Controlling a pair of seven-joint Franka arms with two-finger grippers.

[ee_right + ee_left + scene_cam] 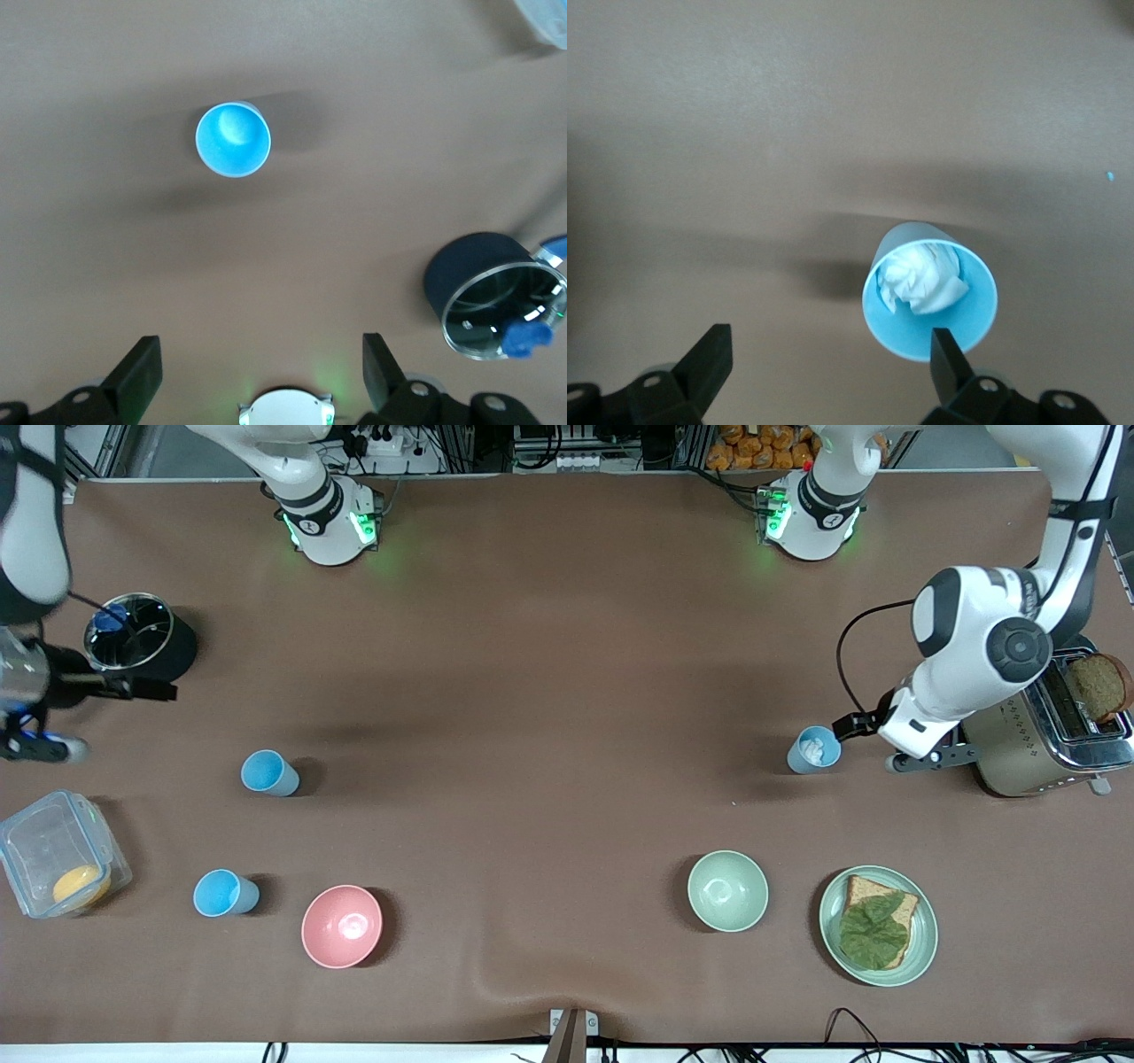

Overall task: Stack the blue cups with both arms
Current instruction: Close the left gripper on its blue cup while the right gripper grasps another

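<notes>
Three cups are standing on the counter (549,646). Cup A (269,772) is sitting toward the right arm's end; cup B (225,893) is sitting nearer the front camera than cup A, just beside a bowl (342,926). A lidded box (58,865) is lying near cup B at that end. Cup C (813,749), with crumpled paper (923,278) in it, is standing toward the left arm's end, beside a toaster (1050,735). A second bowl (727,890) and a plate (833,939) carrying bread (905,914) are lying nearer the camera than cup C.
</notes>
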